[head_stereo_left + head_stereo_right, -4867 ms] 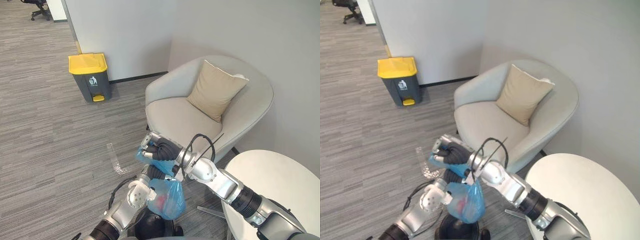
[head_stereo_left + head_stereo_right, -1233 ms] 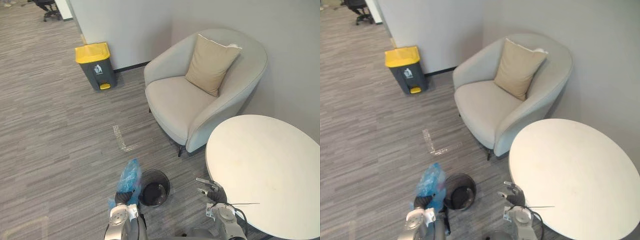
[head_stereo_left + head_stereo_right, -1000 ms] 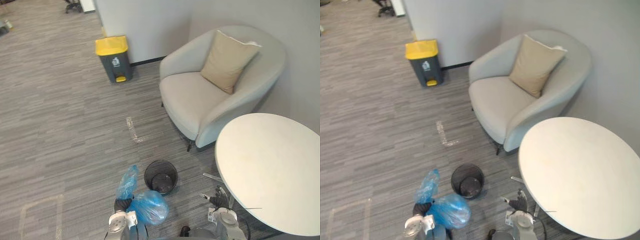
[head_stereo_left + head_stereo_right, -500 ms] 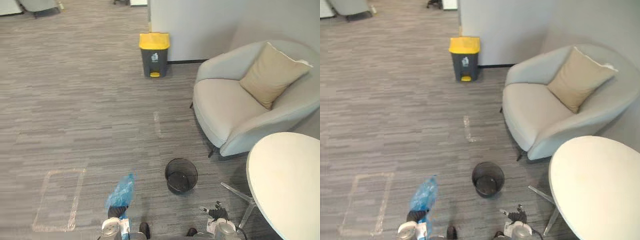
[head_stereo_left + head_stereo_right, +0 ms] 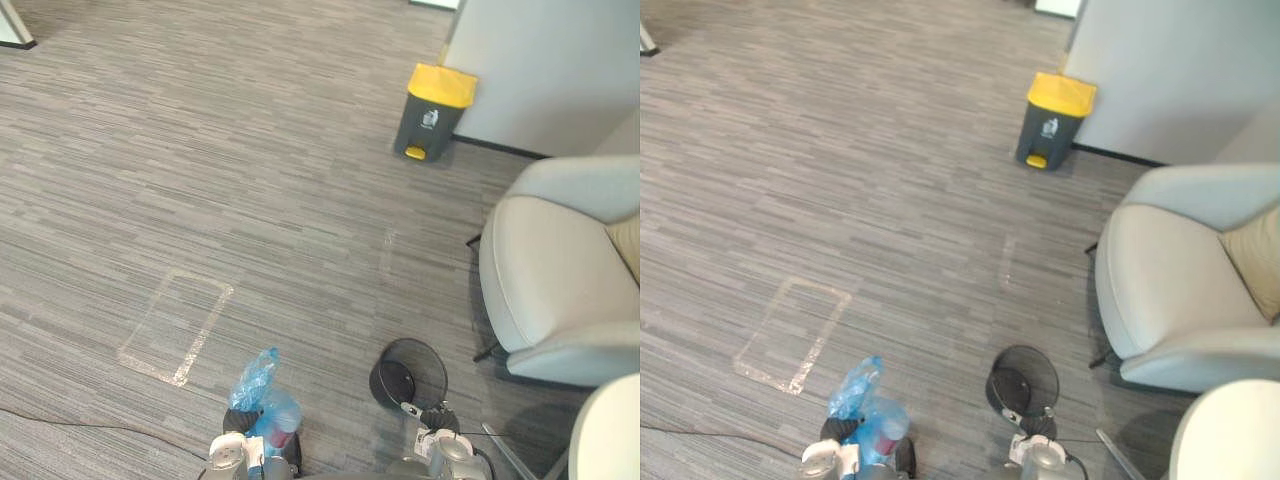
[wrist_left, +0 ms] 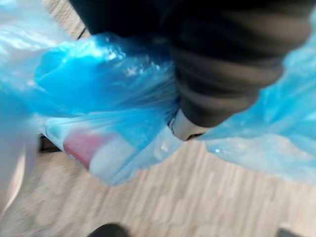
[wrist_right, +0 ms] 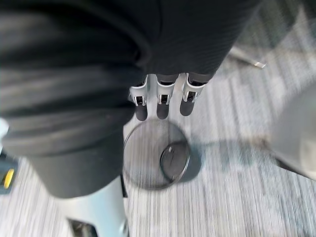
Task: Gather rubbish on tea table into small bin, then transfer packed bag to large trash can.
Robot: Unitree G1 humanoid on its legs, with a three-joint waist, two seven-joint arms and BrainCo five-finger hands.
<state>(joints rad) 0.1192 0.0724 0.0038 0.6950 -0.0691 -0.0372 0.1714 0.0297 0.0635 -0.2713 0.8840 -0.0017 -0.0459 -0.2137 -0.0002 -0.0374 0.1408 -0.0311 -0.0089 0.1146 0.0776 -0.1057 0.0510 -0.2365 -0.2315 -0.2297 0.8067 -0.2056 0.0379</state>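
Grey carpet (image 5: pixel 200 150), transfer step: blue bag (image 5: pixel 262 400) clenched in curled left hand (image 5: pixel 238 425) at 7 o'clock, right hand (image 7: pixel 162 96) straight-fingered, empty; next, walking it to trash can (image 5: pixel 432 112) at 1 o'clock.

A crumpled, see-through blue bag (image 5: pixel 258 398) with something red inside sits at bottom centre-left, its neck bunched in the left robot hand (image 5: pixel 238 421). The black mesh small bin (image 5: pixel 408 372) stands upright, lower right. The grey, yellow-lidded large trash can (image 5: pixel 432 112) stands upper right, lid closed.
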